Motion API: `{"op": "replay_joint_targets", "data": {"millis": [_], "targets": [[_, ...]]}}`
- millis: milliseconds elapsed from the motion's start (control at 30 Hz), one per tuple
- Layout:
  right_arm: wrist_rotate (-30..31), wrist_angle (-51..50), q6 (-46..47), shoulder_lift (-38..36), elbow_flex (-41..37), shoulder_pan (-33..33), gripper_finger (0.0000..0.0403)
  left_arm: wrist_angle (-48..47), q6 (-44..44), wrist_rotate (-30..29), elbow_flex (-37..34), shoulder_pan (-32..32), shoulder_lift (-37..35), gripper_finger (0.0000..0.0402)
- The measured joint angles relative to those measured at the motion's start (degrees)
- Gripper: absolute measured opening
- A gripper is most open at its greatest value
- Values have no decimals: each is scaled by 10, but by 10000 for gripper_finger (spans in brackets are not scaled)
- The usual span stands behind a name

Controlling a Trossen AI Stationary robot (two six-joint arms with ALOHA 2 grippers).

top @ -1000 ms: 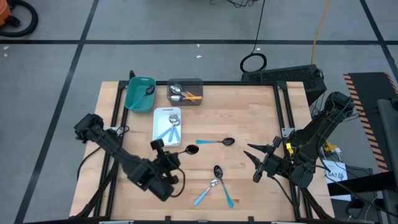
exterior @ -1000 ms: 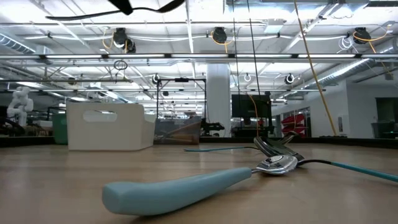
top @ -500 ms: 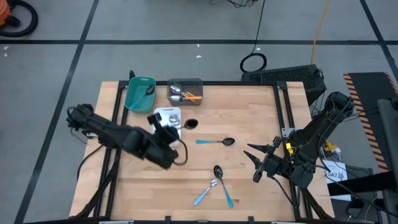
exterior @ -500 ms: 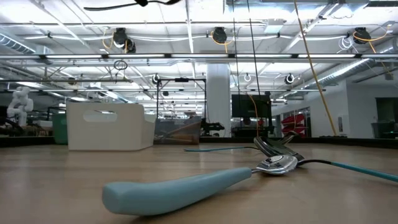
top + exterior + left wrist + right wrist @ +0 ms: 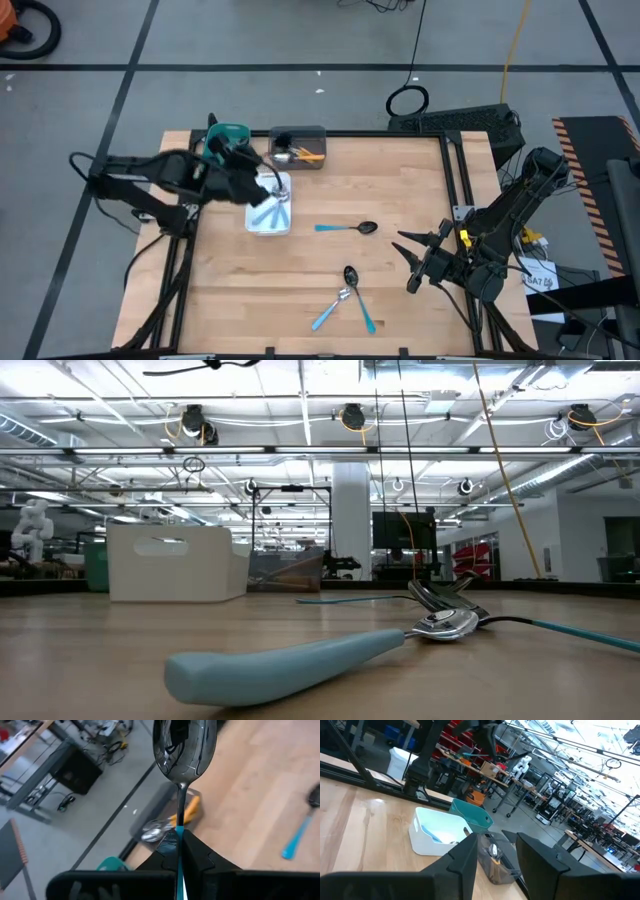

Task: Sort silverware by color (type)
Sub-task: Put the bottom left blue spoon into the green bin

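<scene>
I am gripping a black-bowled spoon (image 5: 185, 755) by its thin light-blue handle, the left gripper (image 5: 178, 851) clenched tight on it with the bowl sticking out ahead of the fingers. In the high view that gripper (image 5: 243, 172) is hanging over the far left of the table, between the teal tray (image 5: 222, 137) and the white tray (image 5: 283, 222). To finish this step well, I judge I need to be carrying the spoon on over the teal tray, lowering it until the bowl is inside the walls, and only then letting go, so it does not bounce onto the wood.

The grey tray (image 5: 300, 133), just right of the teal one, is holding silver-bowled spoons with orange handles. The white tray is holding light-blue-handled spoons. What the teal tray contains I cannot tell; the arm is covering it.

The right gripper (image 5: 418, 262) is waiting near the right edge, fingers parted and empty. Three spoons are lying loose: one mid-table (image 5: 347, 228), two crossed nearer (image 5: 347, 293).
</scene>
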Motion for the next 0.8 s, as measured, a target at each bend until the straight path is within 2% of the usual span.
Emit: {"op": "replay_joint_targets", "data": {"millis": [200, 367, 600, 800], "targets": [[0, 0, 0, 0, 0, 0, 130, 6, 17, -5, -28, 56, -46, 3], [0, 0, 0, 0, 0, 0, 130, 44, 19, -5, -110, 104, -107, 3], [0, -1, -2, 0, 0, 0, 130, 151, 58, 39, -229, 176, -205, 3], [0, -1, -4, 0, 0, -1, 130, 218, 97, 76, -300, 244, -246, 3]]}}
